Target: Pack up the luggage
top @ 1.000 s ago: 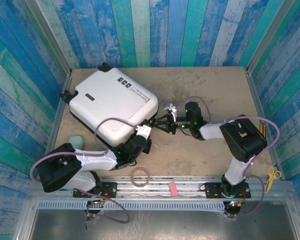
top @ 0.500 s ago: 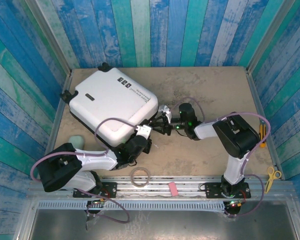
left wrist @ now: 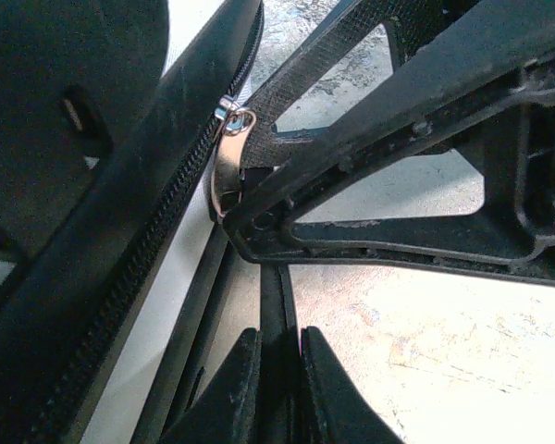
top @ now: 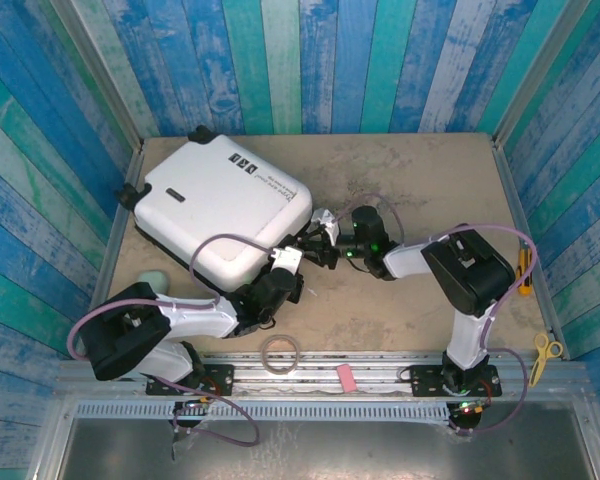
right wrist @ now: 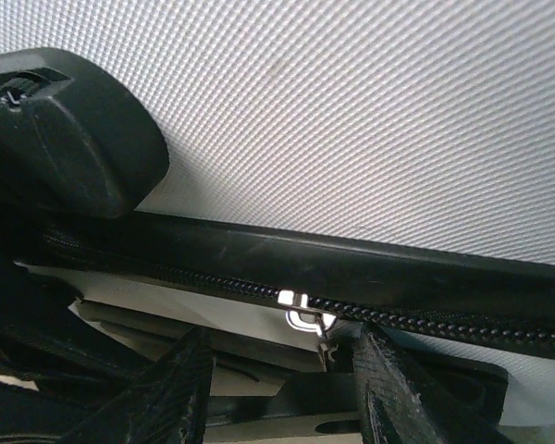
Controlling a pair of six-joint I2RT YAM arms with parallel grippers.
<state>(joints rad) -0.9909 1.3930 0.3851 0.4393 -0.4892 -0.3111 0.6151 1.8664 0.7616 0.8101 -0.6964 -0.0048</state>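
The luggage is a closed white hard-shell suitcase lying flat at the back left of the table. My left gripper sits at its near right corner. In the left wrist view that gripper is shut on a thin black zipper pull hanging below the silver slider. My right gripper presses in from the right against the same edge. In the right wrist view its jaws stand open on either side of the silver slider on the black zipper band, under the textured shell.
A tape roll, a pink eraser and yellow scissors lie along the near rail. A teal object sits by the left arm. Blue plank walls close in three sides. Bare table spreads to the right.
My right gripper has moved left up to the suitcase's edge with its jaws a little wider. The suitcase has shifted slightly up and left. The left gripper keeps its hold.
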